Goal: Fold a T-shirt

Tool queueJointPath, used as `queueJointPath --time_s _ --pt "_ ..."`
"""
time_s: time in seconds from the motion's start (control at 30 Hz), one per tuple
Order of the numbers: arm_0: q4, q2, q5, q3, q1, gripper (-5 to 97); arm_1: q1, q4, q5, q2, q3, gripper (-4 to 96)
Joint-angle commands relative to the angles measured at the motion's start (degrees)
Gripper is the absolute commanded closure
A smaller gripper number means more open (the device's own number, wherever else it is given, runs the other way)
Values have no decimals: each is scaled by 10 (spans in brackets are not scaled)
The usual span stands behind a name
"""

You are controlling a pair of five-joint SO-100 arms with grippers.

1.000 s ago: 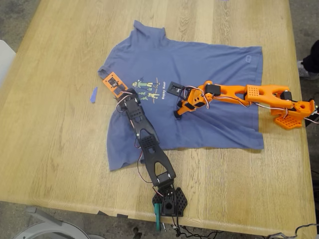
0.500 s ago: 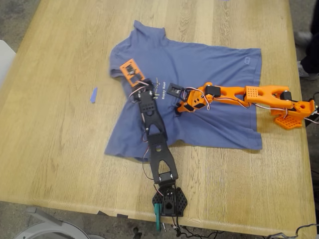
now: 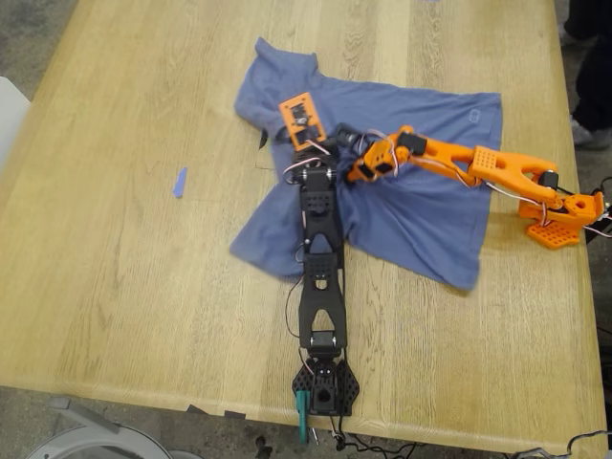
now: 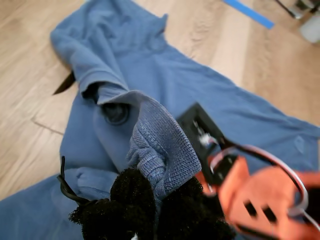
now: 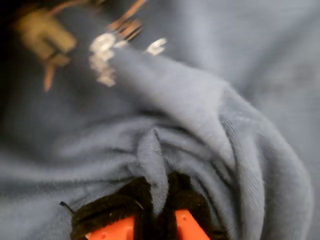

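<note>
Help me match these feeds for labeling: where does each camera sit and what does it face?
Exterior view: overhead, facing the table; both arms show.
First wrist view: on my first gripper, facing bunched T-shirt; the orange arm shows.
Second wrist view: on my second gripper, close on cloth.
All share the T-shirt.

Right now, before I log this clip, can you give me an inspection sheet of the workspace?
Surface: light wooden plank table.
Job's things: slate-blue cotton T-shirt, bunched and lifted mid-fold near its middle, not flat.
Clutter: small blue tape strip on the table, apart from the shirt.
Grippers: my first gripper pinches a fabric fold; my second gripper also clamps a fold.
Cables: loose wires at the black arm's base.
Surroundings: grey floor; a person's legs at the exterior view's right edge.
</note>
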Motion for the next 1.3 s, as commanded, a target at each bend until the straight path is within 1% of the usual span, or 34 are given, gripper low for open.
queueJointPath --time_s 0.0,0.4,0.7,0.8,0.97,1.13,1.27 --pt "4 107 -11 -33 52 919 64 5 4 25 -7 914" --pt "4 51 -11 -32 317 919 128 11 9 77 -7 914" --pt "19 -47 -12 -32 448 919 152 24 10 103 -7 914" --pt "16 -108 -16 -33 465 919 152 26 11 108 -7 914" --pt "2 -205 -16 -33 460 919 142 29 11 110 -7 915" --pt "-6 -258 -12 -31 445 919 128 32 12 110 -7 915" --pt "-18 -272 -1 -30 419 912 120 37 13 114 -7 915"
